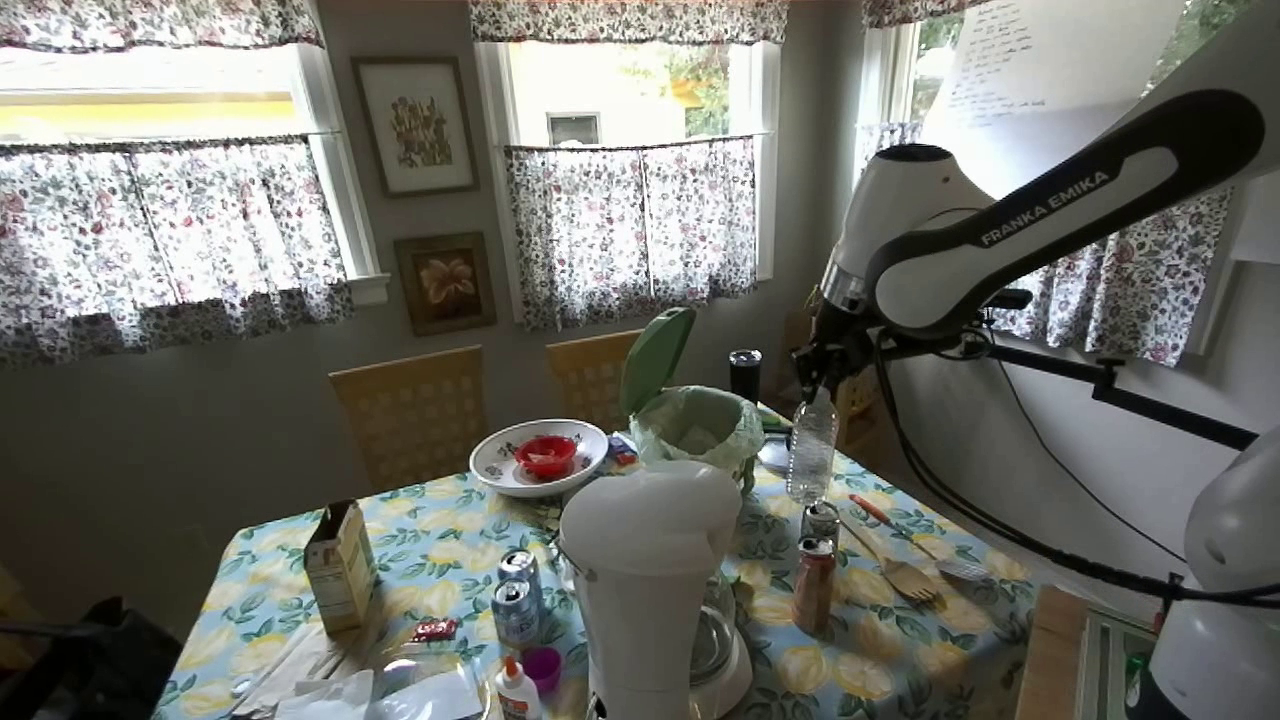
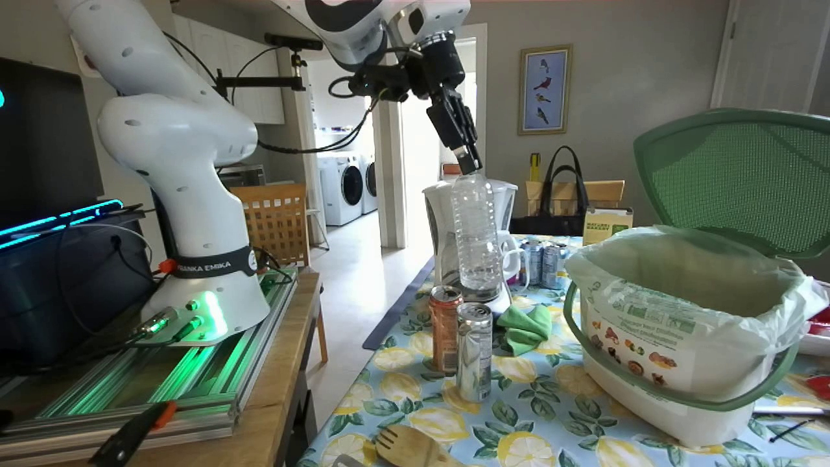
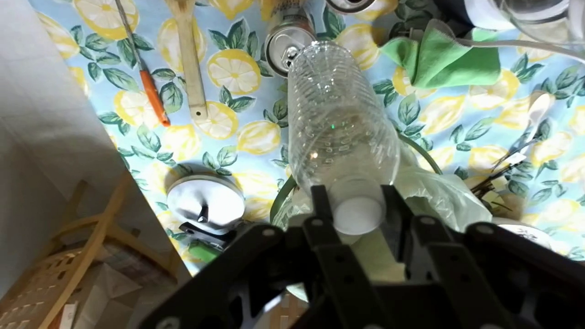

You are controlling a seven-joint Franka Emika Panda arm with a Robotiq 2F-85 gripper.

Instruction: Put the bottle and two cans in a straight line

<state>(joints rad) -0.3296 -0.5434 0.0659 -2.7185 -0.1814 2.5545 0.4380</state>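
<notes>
A clear ribbed plastic bottle (image 2: 478,233) with a white cap hangs above the table, its base off the cloth. My gripper (image 3: 355,191) is shut on its cap, one finger on each side. Below, a silvery can (image 2: 474,353) and an orange-red can (image 2: 446,331) stand upright close together. In an exterior view the bottle (image 1: 812,450) is beyond the silvery can (image 1: 821,524), with the orange-red can (image 1: 815,588) nearer the camera. From the wrist, the bottle's base overlaps the edge of the silvery can (image 3: 289,45); the orange-red can (image 3: 351,3) is mostly cut off.
A lined bin (image 2: 687,337) with a raised green lid stands beside the cans. A white coffee maker (image 1: 650,570) and green cloth (image 3: 445,59) are near. A wooden fork (image 1: 905,580) and an orange-handled tool (image 3: 154,98) lie alongside. Blue cans (image 1: 517,600) stand farther off.
</notes>
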